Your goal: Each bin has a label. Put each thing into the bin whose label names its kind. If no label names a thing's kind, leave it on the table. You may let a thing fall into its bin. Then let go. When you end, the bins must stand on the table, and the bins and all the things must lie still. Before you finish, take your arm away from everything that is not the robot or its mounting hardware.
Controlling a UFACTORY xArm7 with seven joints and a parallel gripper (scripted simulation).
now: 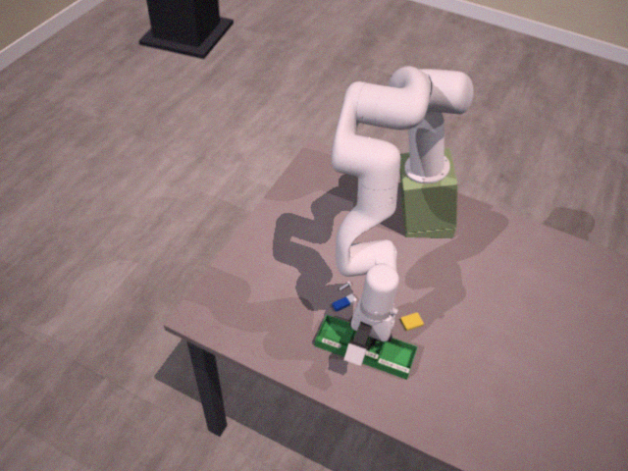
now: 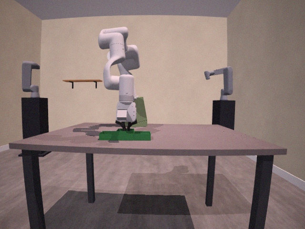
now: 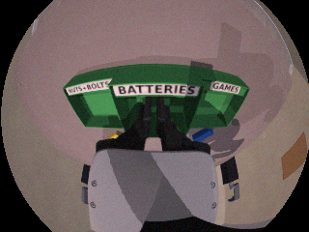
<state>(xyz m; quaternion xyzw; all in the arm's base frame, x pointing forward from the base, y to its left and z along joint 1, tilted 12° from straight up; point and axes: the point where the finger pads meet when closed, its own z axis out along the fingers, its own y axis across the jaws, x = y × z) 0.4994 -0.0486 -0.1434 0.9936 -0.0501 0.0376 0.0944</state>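
Three joined green bins stand on the table: NUTS+BOLTS (image 1: 397, 353) (image 2: 142, 136) (image 3: 98, 105), BATTERIES (image 3: 156, 90) in the middle and GAMES (image 1: 335, 331) (image 2: 105, 136) (image 3: 218, 102). My gripper (image 2: 126, 129) (image 3: 154, 102) points down low at the BATTERIES bin, its fingers close together; I see nothing between them. The gripper hides much of that bin's inside. A blue stick with a whitish end (image 1: 340, 303) (image 3: 203, 134) lies behind the GAMES bin. A small grey bolt-like thing (image 1: 345, 286) lies beyond it. A flat yellow block (image 1: 411, 321) (image 3: 115, 135) lies behind the NUTS+BOLTS bin.
The arm's green base block (image 1: 429, 207) (image 2: 141, 110) stands at the back of the table (image 1: 506, 329) (image 2: 197, 140). The table's front edge runs past the labelled side of the bins. Other arms on black pedestals stand away from the table.
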